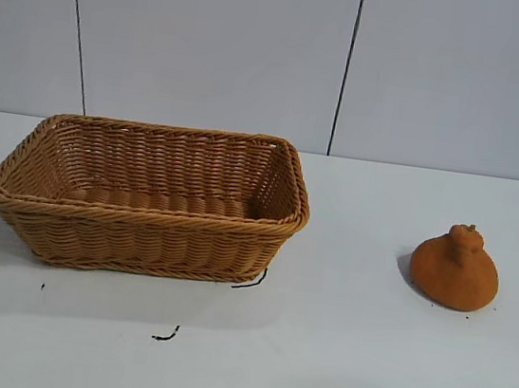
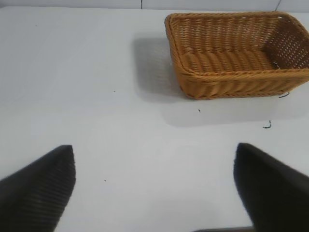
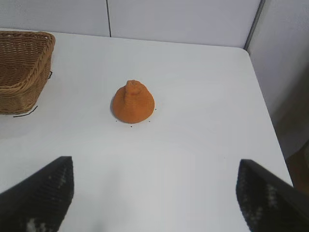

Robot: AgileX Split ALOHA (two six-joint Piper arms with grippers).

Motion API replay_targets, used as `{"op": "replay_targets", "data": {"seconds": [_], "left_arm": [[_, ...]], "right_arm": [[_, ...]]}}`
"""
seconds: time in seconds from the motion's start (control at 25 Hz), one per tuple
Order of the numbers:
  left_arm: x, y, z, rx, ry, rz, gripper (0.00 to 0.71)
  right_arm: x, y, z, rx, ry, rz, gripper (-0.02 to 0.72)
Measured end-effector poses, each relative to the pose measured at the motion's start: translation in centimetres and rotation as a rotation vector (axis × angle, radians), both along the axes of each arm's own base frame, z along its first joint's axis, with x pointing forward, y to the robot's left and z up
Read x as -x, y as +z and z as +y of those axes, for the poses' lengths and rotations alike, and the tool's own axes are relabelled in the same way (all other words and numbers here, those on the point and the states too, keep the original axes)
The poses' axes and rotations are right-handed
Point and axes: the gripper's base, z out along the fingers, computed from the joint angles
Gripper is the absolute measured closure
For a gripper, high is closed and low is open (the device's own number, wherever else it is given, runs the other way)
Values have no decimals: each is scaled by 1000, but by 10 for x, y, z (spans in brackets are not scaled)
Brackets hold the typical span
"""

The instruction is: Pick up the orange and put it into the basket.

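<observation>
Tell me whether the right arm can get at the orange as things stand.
Probably yes. The orange sits alone on the table, apart from the basket, and the right gripper faces it open with nothing between.

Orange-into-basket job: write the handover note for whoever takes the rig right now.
Left hand: open, holding nothing, above bare table short of the basket.
Right hand: open, holding nothing, facing the fruit from a distance.
Dull-orange, rough-skinned knobby orange: on the white table, right of the basket, apart from it, neck up.
Tan woven wicker rectangular basket: upright, nothing inside.
Done: nothing yet.
Left: grasp the orange, carry it over, release it into the basket.
</observation>
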Motion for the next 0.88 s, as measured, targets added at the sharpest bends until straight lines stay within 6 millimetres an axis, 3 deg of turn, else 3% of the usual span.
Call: {"op": "replay_targets", "data": {"seconds": [0.36, 0.48, 0.68, 0.88], "left_arm": [[0, 0, 0, 0, 0, 0, 71], [0, 0, 0, 0, 0, 0, 71], [0, 0, 0, 0, 0, 0, 71], [0, 0, 0, 0, 0, 0, 71]], "right_arm": [[0, 1, -1, 6, -4, 2, 50], [-11, 11, -1, 11, -7, 56, 50], [-58, 39, -1, 20, -10, 240, 50], [-130, 59, -1, 16, -6, 428, 50]]}}
